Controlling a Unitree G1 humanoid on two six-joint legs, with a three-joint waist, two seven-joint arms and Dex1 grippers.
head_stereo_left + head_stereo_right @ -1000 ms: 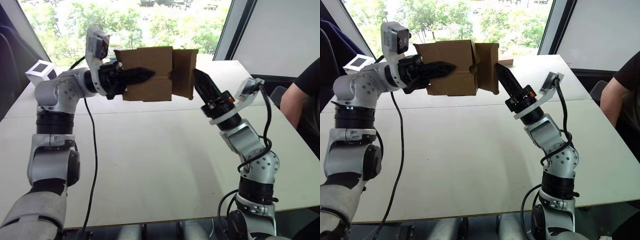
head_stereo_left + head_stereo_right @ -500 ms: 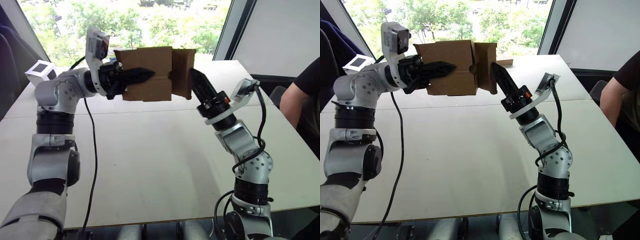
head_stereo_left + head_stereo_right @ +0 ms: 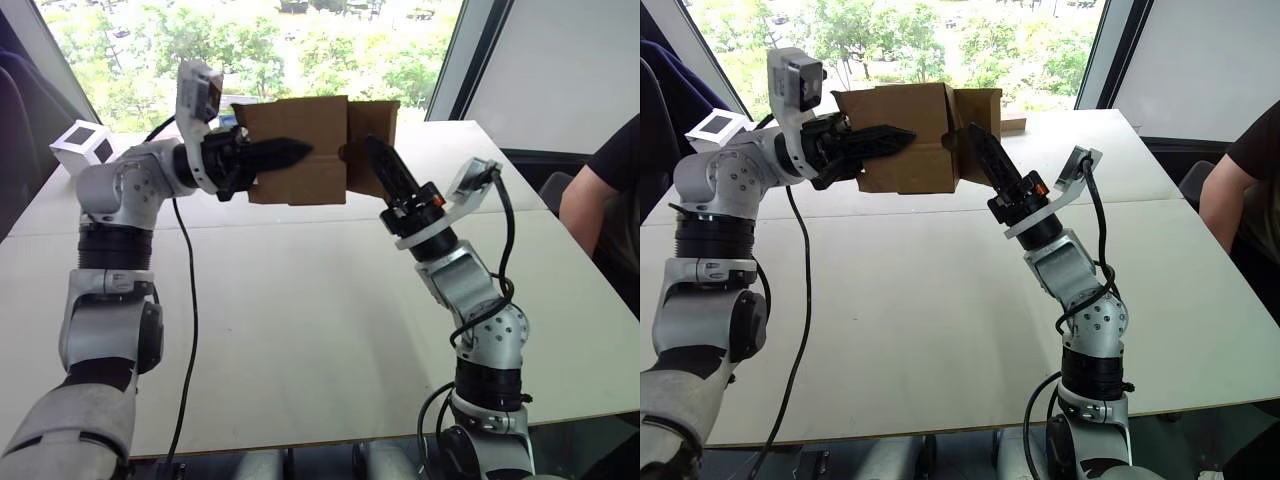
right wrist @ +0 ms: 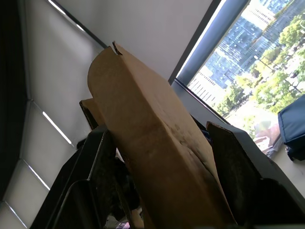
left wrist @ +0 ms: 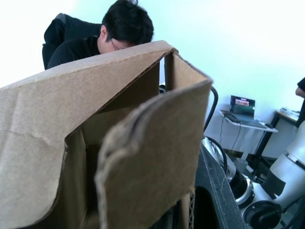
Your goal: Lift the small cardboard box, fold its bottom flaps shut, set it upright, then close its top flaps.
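Box: I see the small cardboard box (image 3: 298, 150) held up in the air above the far part of the white table (image 3: 300, 300), in front of the window.
Left gripper: my left gripper (image 3: 285, 153) is clamped on the box; one black finger lies across the wall facing me, and the other finger is hidden behind the cardboard.
Right gripper: my right gripper (image 3: 380, 166) points up at the flap (image 3: 372, 145) on the box's right end. In the right wrist view this flap stands edge-on between the two black fingers (image 4: 102, 167), which are spread apart. I cannot tell if they touch it.
Hidden: the far side of the box and its left end are covered by the left gripper and arm. I cannot say which flaps are the bottom ones.
Inside: the left wrist view looks into the box (image 5: 95, 138) past bent flaps; the deep part is dark.
Room: the table under the box and in front of both arms is bare. A white cube (image 3: 82, 143) sits at the far left corner, well apart from the box.
Edges: a person in a black shirt (image 3: 605, 190) is at the right table edge, cut off by the frame.
Writing: I read no print or label on the cardboard.
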